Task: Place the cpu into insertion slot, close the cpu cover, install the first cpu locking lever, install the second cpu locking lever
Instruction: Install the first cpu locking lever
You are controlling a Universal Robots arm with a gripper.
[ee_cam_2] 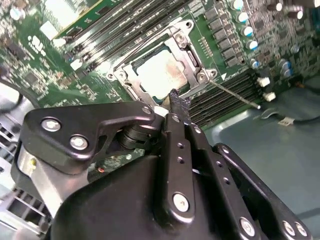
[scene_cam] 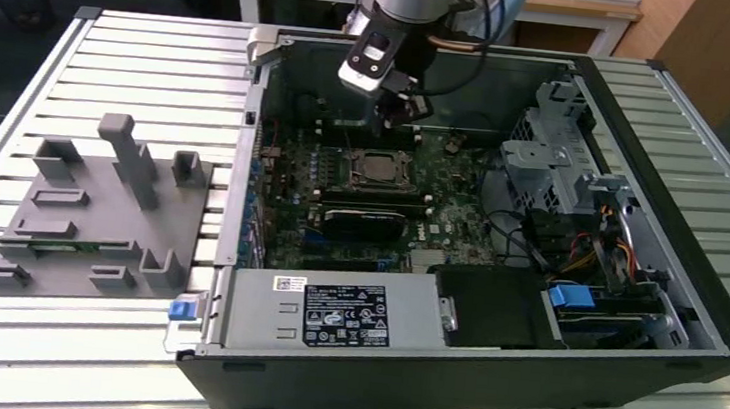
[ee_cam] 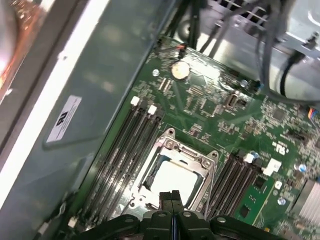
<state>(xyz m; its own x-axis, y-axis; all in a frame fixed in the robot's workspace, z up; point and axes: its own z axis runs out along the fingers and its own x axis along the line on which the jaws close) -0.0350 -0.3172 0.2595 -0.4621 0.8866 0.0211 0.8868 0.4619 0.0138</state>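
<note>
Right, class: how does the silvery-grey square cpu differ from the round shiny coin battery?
The silvery-grey square cpu has straight edges; the round shiny coin battery is a disc. The cpu is larger than the battery. The cpu sits inside a metal cover frame between memory slots; the battery sits on open board. Both are flat, metallic, on the green circuit board.

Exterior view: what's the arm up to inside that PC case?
The arm's gripper hangs inside the open black computer case, fingers shut and holding nothing, right over the processor socket on the green circuit board. The small silvery-grey square cpu sits in the insertion slot, and the thin silvery metal cpu cover lies down around it. A thin metal lever rod juts out beside the socket; I can't tell whether it is latched.
</note>
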